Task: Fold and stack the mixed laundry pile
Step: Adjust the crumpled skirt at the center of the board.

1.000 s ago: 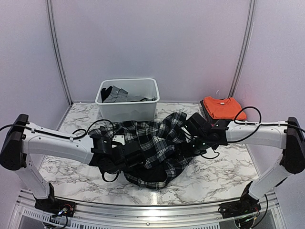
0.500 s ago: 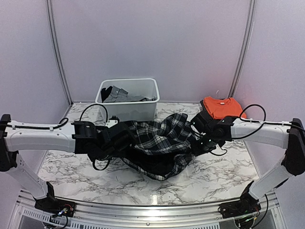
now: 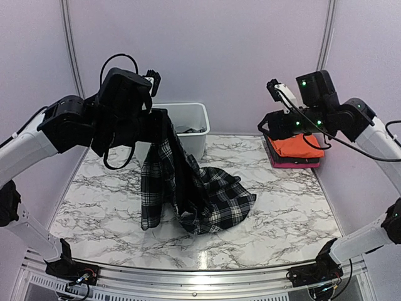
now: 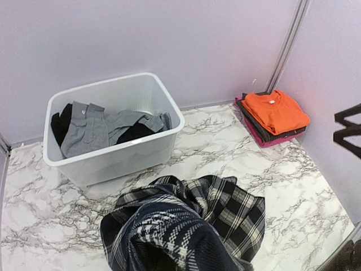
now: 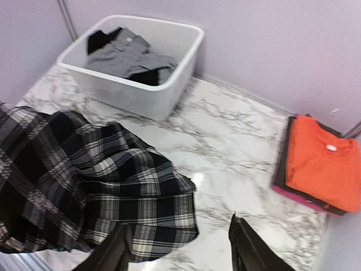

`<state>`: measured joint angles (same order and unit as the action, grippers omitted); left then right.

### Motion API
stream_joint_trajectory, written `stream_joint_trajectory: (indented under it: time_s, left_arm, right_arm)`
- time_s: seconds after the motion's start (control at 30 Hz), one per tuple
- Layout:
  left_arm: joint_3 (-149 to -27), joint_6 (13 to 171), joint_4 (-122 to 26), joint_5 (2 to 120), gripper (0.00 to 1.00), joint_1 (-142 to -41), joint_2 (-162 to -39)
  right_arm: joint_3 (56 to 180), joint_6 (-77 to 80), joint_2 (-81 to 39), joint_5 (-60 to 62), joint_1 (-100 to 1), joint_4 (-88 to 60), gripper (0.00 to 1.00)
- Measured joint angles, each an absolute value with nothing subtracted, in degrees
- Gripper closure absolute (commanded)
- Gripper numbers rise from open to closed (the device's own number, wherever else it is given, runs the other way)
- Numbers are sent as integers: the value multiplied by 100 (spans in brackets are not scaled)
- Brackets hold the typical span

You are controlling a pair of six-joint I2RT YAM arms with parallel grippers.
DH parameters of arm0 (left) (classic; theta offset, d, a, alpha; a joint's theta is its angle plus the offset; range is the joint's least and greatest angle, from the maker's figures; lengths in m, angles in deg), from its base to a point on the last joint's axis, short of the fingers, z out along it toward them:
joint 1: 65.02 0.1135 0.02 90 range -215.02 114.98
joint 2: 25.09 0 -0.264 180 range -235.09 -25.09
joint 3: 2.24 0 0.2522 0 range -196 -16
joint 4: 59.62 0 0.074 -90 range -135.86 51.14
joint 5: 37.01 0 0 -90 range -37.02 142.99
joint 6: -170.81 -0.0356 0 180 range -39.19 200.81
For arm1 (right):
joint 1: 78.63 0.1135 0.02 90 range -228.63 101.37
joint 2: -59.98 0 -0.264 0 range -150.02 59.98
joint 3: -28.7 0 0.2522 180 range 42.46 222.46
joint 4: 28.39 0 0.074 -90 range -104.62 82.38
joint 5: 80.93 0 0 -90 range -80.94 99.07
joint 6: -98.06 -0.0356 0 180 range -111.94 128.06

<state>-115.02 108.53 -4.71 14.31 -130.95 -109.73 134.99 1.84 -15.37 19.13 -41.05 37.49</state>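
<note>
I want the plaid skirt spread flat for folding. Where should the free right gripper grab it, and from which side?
Probably the low corner of the plaid skirt, from above on the right arm's side. The left gripper holds the top, so the cloth hangs and trails rightward onto the table; that corner lies flat, uncovered, nearest the open right gripper.

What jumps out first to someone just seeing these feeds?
The plaid skirt dangling from the raised left gripper mid-table, its hem pooled on the marble table. At far right, a folded orange T-shirt tops a neat stack; the right gripper hangs open, empty.
</note>
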Motion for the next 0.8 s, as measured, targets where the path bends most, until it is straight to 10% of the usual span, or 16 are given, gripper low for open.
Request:
stream_joint_trajectory:
  time_s: [0.33,0.8]
  left_arm:
    - [-11454,10567,-227,1763,100,-12995,-11148]
    - [-11262,10742,-165,2246,100,-12564,-10851]
  right_arm:
    - [8701,416,587,51,-3362,1697,26]
    - [8115,770,-978,344,-1858,-928,12]
